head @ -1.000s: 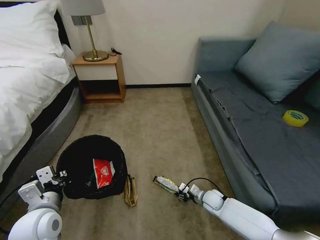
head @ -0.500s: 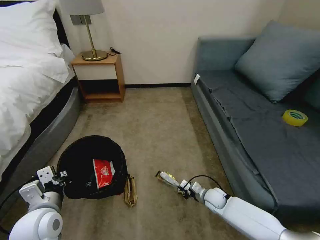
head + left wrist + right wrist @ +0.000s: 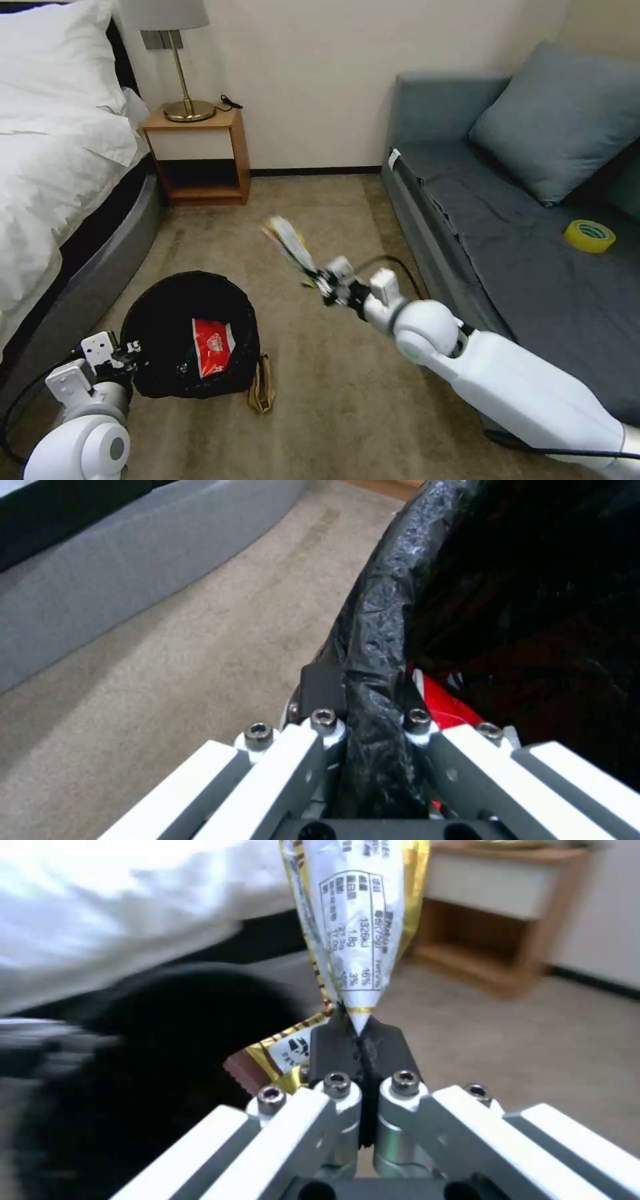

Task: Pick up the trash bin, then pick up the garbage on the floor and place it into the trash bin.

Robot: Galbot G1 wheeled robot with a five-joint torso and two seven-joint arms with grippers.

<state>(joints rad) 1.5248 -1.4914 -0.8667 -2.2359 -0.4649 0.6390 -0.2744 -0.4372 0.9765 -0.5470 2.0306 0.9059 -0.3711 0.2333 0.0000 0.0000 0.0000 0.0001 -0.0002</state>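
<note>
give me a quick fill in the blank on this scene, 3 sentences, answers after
1. The right gripper is shut on the long ____.
2. The left gripper clamps the rim of the ____.
3. The tan paper bag lies on the ____ beside the bin.

Missing words: wrapper; trash bin; floor

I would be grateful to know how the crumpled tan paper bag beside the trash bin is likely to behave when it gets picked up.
The paper bag looks flattened and creased, so it is probably light and will likely bend or sag from a pinch at one end. It lies against the trash bin, so a grasp may nudge the bin, though the left end effector grips its rim.
</note>
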